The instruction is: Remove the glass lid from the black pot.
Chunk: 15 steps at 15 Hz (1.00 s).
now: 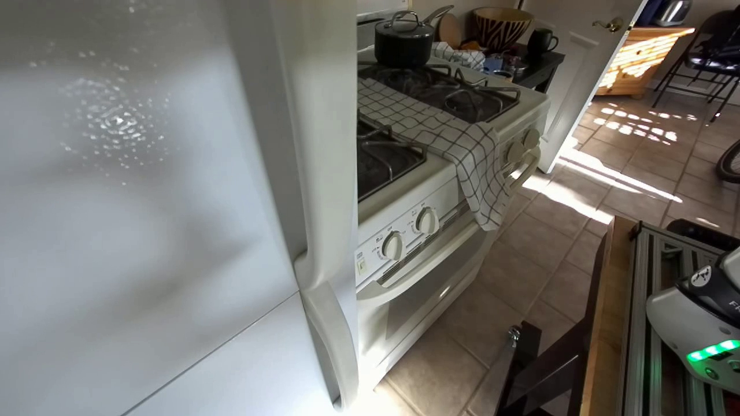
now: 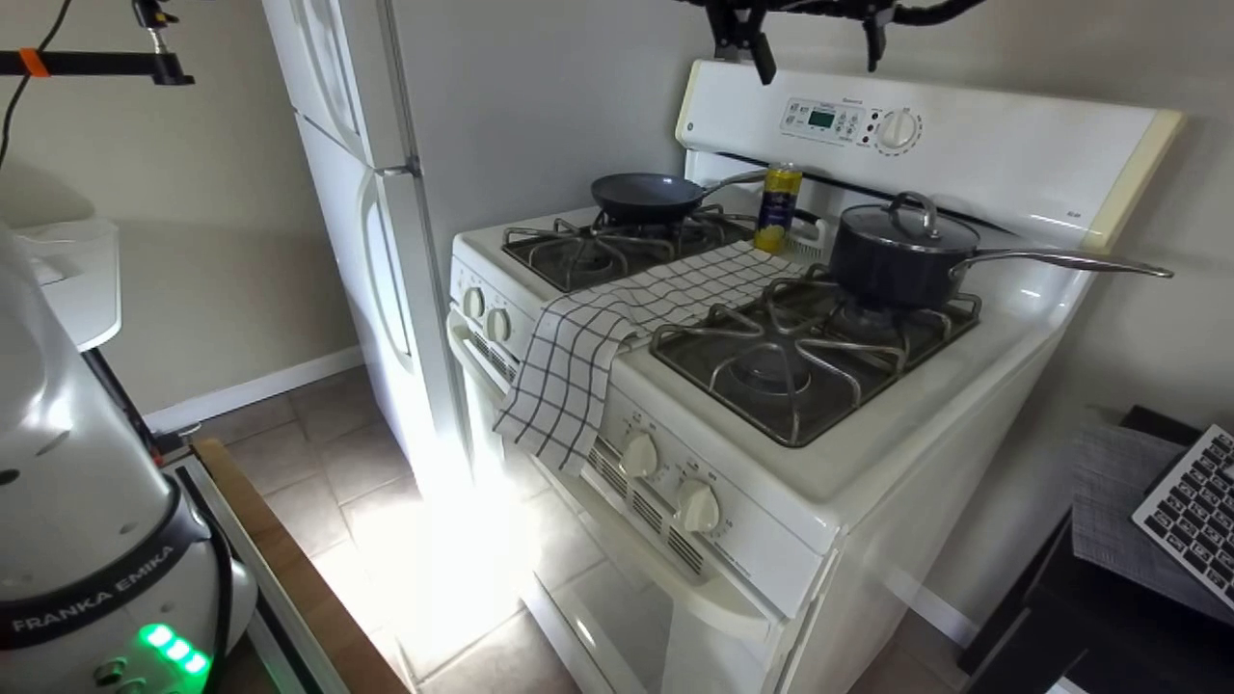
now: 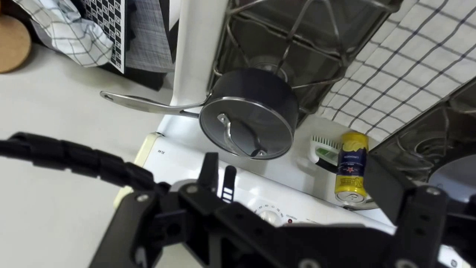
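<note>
Approach stage, presumably: black two-fingered claw (image 2: pixel 819 71), spread; round glass lid (image 3: pixel 246 128) on round black pot (image 3: pixel 256 85), wrist-view centre; next, align with arched metal handle (image 3: pixel 227 136)

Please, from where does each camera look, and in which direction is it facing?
In an exterior view: close to the fridge, facing down along the stove; robot base at right edge.
In an exterior view: near the robot base, facing down towards the back panel; robot base at left, pincer at top.
Wrist view: over the stove, facing down at the black pot and glass lid; open pincer along the bottom.
Both exterior views share black pot, glass lid, checked towel and robot base.
</note>
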Available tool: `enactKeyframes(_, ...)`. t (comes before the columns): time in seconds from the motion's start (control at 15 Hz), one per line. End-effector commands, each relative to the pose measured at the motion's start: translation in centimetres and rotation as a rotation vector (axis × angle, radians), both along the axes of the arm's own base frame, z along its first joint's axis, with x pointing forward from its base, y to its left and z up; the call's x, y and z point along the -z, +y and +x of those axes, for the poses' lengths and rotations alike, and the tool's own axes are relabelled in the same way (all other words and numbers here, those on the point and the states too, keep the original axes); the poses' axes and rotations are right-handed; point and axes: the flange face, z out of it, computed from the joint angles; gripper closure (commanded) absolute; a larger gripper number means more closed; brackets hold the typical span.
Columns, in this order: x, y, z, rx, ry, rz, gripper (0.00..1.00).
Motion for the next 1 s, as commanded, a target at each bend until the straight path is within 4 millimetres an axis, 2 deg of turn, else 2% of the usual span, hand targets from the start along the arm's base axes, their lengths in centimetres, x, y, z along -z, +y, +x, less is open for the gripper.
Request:
enactKeyframes(0.0,-1.8,-1.8,4.6,-0.161,0.011,0.043,0.0)
enactKeyframes(0.07,-2.4,-2.4,5.7,-0.207,0.026,0.044,0.0)
enactKeyframes(0.2,-2.4,-3.6,7.7,-0.279,0.06,0.068,0.0)
enactKeyframes(0.4,-2.3,-5.9,10.4,-0.275,0.081,0.112,0.0)
enactKeyframes(0.47,-2.6,-7.0,10.7,-0.249,0.064,0.126,0.0)
enactKeyframes(0.53,-2.7,-5.2,8.8,-0.261,0.052,0.126,0.0)
enactKeyframes(0.67,-2.7,-6.3,10.1,-0.241,0.054,0.115,0.0)
enactKeyframes(0.93,-2.1,-6.6,11.2,-0.238,0.063,0.128,0.0)
